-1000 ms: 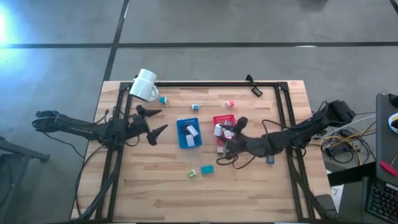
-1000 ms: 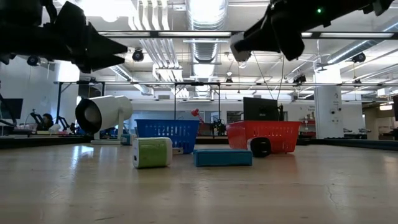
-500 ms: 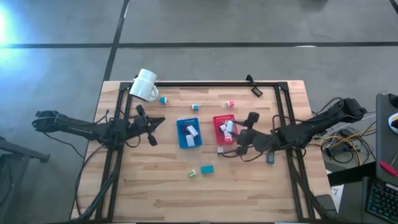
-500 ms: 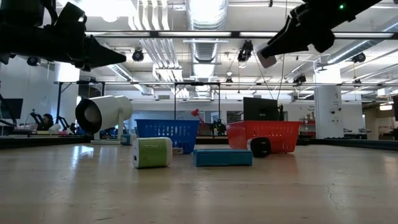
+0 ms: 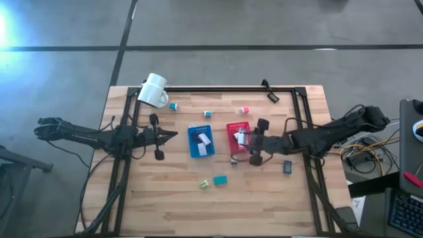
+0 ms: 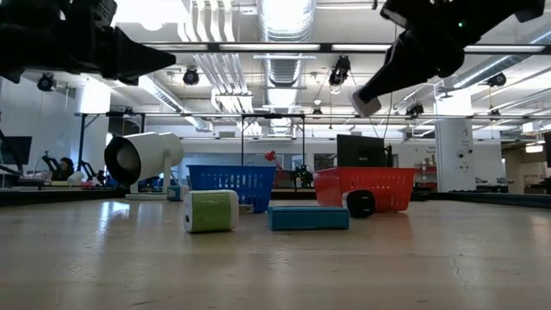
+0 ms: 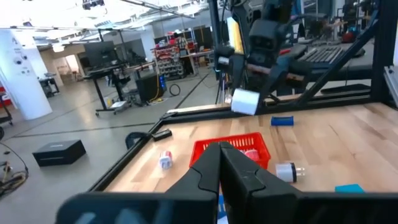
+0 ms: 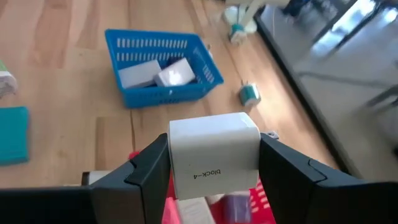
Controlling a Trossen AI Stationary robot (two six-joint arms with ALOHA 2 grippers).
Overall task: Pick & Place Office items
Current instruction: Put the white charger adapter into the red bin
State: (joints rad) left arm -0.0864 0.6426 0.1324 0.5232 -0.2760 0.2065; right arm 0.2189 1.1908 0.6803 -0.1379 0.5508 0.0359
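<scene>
Here right claw (image 8: 214, 165) clamps a white block (image 8: 213, 151) over the red tray (image 5: 236, 127), lettering readable only on its wrist view; left claw (image 5: 170, 135) is closed together, left-centre.

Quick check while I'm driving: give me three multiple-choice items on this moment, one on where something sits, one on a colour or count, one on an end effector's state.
1. Where is the right end effector?
A. over the red tray
B. beside the mug
C. off the table

2. How many white blocks lie in the blue tray?
A. none
B. two
C. five

3. What is the left end effector doing?
A. gripping a teal block
B. wide open
C. shut on nothing

Answers: 1 A, the high view shows it above the red tray. 2 B, the right wrist view shows two white blocks inside. 3 C, its fingers meet with nothing between them.
</scene>
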